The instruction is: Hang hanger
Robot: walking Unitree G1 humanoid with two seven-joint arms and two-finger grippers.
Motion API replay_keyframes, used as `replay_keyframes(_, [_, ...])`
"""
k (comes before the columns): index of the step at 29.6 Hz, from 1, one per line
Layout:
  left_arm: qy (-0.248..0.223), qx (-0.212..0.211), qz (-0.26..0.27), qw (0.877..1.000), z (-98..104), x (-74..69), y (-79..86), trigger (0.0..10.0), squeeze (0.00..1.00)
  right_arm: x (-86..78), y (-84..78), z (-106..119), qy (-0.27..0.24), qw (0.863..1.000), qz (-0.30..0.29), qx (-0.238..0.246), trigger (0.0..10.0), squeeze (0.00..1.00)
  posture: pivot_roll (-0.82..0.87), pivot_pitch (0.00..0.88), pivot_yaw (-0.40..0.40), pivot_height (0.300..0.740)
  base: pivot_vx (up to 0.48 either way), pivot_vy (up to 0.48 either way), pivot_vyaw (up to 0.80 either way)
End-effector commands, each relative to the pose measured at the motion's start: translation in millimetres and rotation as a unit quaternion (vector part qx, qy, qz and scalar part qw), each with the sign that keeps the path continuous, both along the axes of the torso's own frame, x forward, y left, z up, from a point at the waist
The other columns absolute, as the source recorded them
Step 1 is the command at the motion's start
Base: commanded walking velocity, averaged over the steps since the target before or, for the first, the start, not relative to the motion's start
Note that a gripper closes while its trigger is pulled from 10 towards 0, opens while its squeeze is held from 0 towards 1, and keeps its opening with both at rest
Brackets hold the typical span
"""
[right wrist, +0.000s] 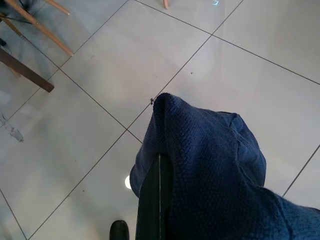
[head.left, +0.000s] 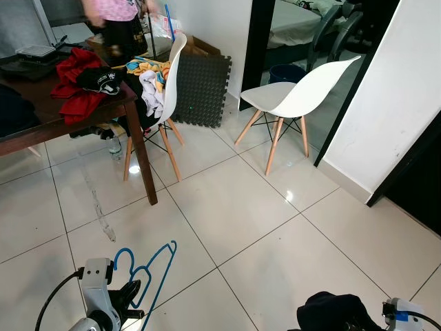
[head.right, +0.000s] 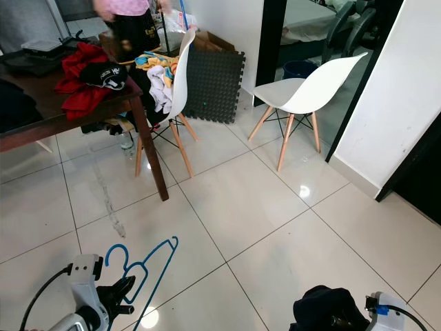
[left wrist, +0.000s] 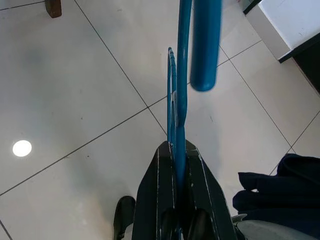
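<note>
Carrying the blue hanger (head.left: 148, 272) clamped in my left gripper (left wrist: 178, 155), navy garment (right wrist: 215, 165) pinched in my right gripper (right wrist: 159, 165); hanging not yet begun, no rail seen

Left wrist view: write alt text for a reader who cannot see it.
The left end effector is shut on a blue hanger, whose thin frame runs out from between the black fingers above pale floor tiles. A dark blue garment sits at one edge.

Bright, even daylight – lamp glare spots on glossy floor tiles (head.left: 227, 207) – person (head.left: 114, 17) blurred.
</note>
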State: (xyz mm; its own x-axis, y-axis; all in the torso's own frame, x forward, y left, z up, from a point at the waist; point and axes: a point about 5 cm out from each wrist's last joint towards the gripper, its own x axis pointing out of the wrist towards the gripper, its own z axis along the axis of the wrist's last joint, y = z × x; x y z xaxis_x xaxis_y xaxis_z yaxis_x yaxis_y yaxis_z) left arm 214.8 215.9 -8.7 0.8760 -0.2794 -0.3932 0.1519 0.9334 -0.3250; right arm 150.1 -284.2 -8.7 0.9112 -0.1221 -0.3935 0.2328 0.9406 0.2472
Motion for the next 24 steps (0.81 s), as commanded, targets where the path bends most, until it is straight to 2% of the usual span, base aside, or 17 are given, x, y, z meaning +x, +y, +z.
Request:
replay_keyframes(1, [0.004, 0.005, -0.005, 1.0, -0.8, -2.1, 0.1, 10.0, 0.0, -2.1, 0.7, 0.0, 0.003, 1.0, -0.001, 0.003, 10.0, 0.0, 0.01, 0.146, -0.036, 0.74, 0.0, 0.0, 0.0])
replay_keyframes(11, [0.004, 0.008, -0.006, 1.0, -2.1, -0.2, 2.6, 10.0, 0.0, 0.2, 3.6, -2.6, 0.007, 1.0, 0.003, 0.0, 10.0, 0.0, 0.01, 0.144, -0.034, 0.74, 0.0, 0.0, 0.7])
replay_keyframes(24, [0.004, 0.008, -0.007, 1.0, -3.6, -1.5, 0.1, 10.0, 0.0, -0.4, 0.0, 0.2, 0.002, 1.0, -0.005, 0.005, 10.0, 0.0, 0.01, 0.145, -0.031, 0.74, 0.0, 0.0, 0.0])
